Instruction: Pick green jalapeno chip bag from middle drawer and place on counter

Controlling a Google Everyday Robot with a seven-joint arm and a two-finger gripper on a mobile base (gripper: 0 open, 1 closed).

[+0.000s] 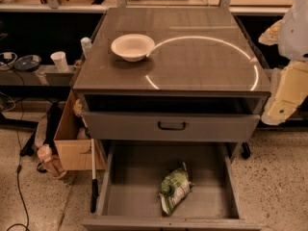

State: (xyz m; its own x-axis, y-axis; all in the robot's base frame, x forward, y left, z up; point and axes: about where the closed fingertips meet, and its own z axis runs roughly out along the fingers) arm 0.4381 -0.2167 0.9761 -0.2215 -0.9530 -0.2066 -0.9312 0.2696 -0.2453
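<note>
One risk: reaching the green jalapeno chip bag (174, 189) in the middle drawer (134, 177), my gripper (285, 93), right of the tabletop (202, 57), fully open, may clip the drawer front (144, 126) above.

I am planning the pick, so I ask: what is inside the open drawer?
Only the chip bag lies on the drawer floor, near the front. What is under the bag is hidden. The gripper hangs at the right, beside the counter.
</note>
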